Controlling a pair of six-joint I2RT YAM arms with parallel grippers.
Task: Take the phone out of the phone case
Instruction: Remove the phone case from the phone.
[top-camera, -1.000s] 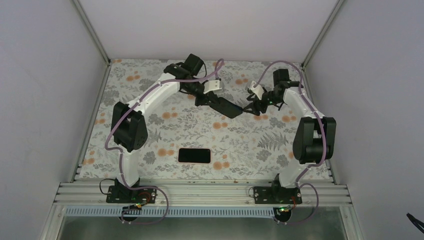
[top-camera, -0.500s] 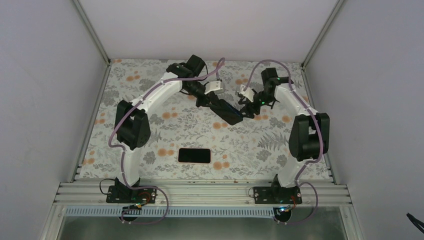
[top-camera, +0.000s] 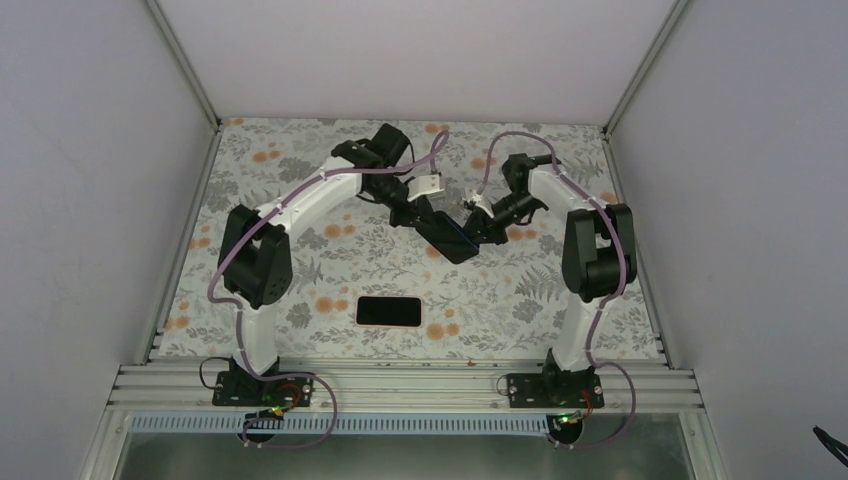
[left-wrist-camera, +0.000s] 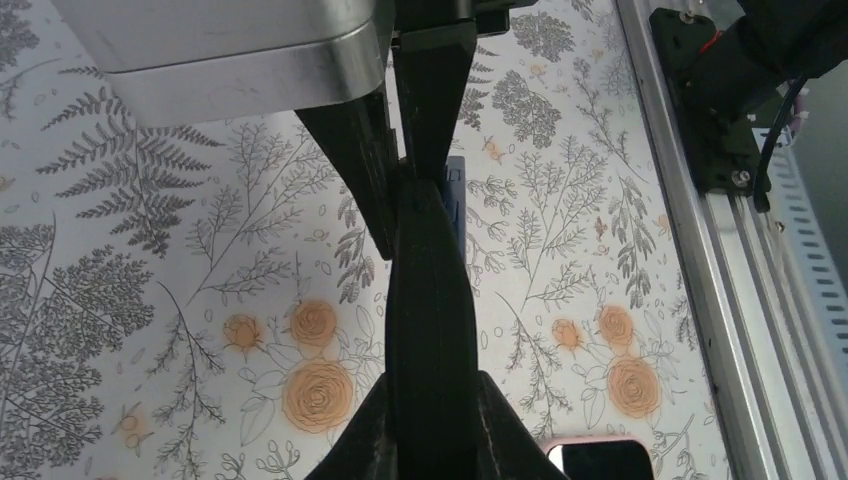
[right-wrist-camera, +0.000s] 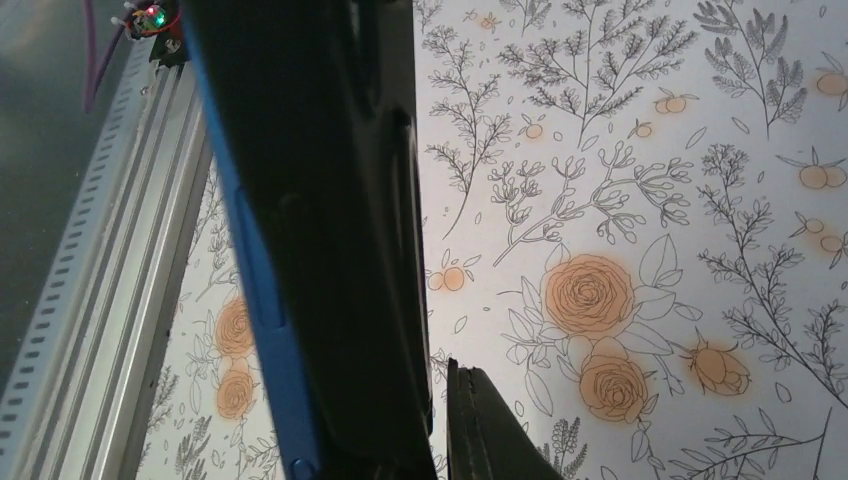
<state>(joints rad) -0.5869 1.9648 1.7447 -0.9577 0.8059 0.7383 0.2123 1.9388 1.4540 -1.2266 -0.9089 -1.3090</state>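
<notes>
Another phone (top-camera: 389, 311) lies flat and screen up on the table's near middle, its pink rim (left-wrist-camera: 590, 442) showing in the left wrist view around the dark screen (left-wrist-camera: 612, 463). Both grippers are farther back, well away from it. My left gripper (top-camera: 430, 220) (left-wrist-camera: 432, 392) is shut on the phone in its phone case, a black slab with a blue edge (top-camera: 452, 238) (right-wrist-camera: 330, 250), held off the table. My right gripper (top-camera: 479, 227) (right-wrist-camera: 440, 405) is shut at the slab's other end. One finger (right-wrist-camera: 487, 432) shows beside the slab with a thin gap; the other finger is hidden.
A floral cloth (top-camera: 330, 260) covers the table. An aluminium rail (top-camera: 400, 385) runs along the near edge and carries both arm bases. White walls enclose the left, back and right sides.
The right arm swung left to the black slab's end and its jaws went from open to shut. The left arm shifted the slab slightly toward the near side.
</notes>
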